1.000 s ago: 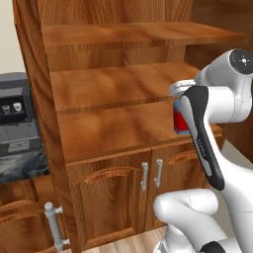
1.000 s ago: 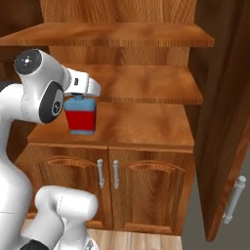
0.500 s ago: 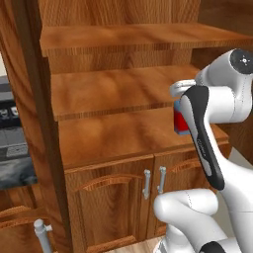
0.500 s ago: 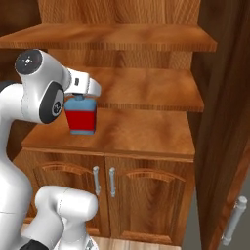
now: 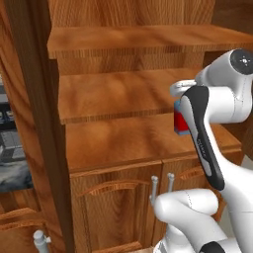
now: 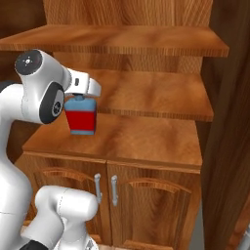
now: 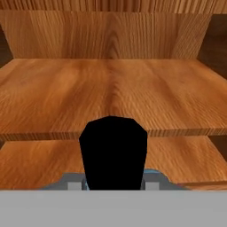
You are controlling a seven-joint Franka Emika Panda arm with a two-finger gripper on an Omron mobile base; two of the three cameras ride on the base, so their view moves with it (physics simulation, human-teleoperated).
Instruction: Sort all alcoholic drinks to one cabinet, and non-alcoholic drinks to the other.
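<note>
One drink (image 6: 81, 117), red with blue cap, held in pincer (image 6: 79, 99) before open cabinet (image 6: 146, 46), over its lowest shelf (image 6: 146, 139). Not yet set down. Shelves bare; sorting judged barely begun.

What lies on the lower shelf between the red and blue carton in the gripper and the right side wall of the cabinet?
Nothing: in the right base view the lower shelf is bare wood from the carton to the cabinet wall.
</note>
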